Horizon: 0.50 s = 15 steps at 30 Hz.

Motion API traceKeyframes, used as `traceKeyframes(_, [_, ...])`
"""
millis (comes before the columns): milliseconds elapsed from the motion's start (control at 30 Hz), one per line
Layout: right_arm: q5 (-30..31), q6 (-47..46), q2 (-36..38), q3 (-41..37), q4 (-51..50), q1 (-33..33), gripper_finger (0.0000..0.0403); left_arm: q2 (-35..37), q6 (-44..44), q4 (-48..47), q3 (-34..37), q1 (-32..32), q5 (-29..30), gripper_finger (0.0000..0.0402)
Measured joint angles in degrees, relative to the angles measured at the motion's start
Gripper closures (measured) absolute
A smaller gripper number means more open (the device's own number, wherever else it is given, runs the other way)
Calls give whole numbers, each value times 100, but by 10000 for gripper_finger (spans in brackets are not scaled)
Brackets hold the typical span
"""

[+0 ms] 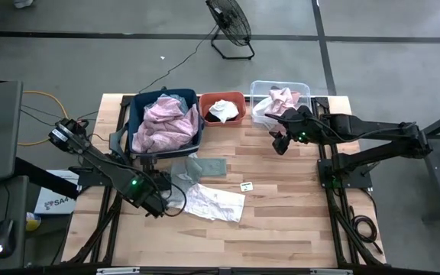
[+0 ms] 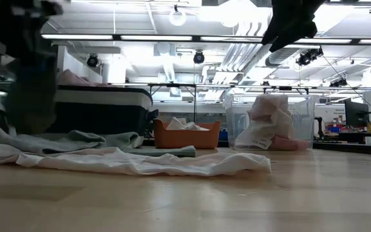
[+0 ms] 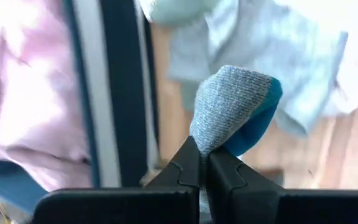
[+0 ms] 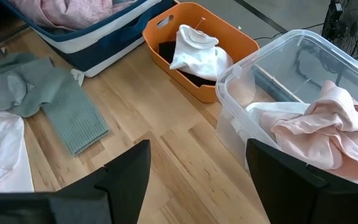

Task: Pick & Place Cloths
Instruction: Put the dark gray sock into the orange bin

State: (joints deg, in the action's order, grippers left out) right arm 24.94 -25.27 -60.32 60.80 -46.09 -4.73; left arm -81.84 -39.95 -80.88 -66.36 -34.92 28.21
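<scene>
My left gripper [image 3: 202, 154] is shut on a grey-blue knit cloth with a teal side [image 3: 232, 106]. It stands over the table's near left part [image 1: 159, 203], beside the grey-green cloth [image 1: 203, 166] and the white cloth [image 1: 217, 203], which lie flat on the wood. A pale pink cloth [image 1: 163, 122] fills the blue bin [image 1: 198, 114]. My right gripper [image 4: 197, 186] hangs open and holds nothing, above the table in front of the clear bin [image 1: 304, 85], which holds a coral pink cloth [image 4: 328, 134]. My left gripper pinches a bunched fold of the grey-blue knit cloth [image 3: 211, 138] between its two fingertips. The fold's rounded end, grey on one side and teal on the other, sticks out past the tips. The fingers slant downward. The gripper hides the rest of the cloth.
An orange bin [image 1: 239, 98] with a white cloth [image 4: 197, 53] over a black one [image 4: 169, 51] stands between the blue bin and the clear bin along the far edge. A small tag [image 1: 246, 186] lies mid-table. Bare wood spreads over the near right part.
</scene>
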Motion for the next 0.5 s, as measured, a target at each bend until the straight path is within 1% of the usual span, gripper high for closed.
traceKeyframes(233, [1,16,-1,1,113,0,147,4,535,106,-431,1,1073,402])
traceKeyframes(500, [-127,213,-1,0,454,7,147,4,1430,576,-724,4,2508,402])
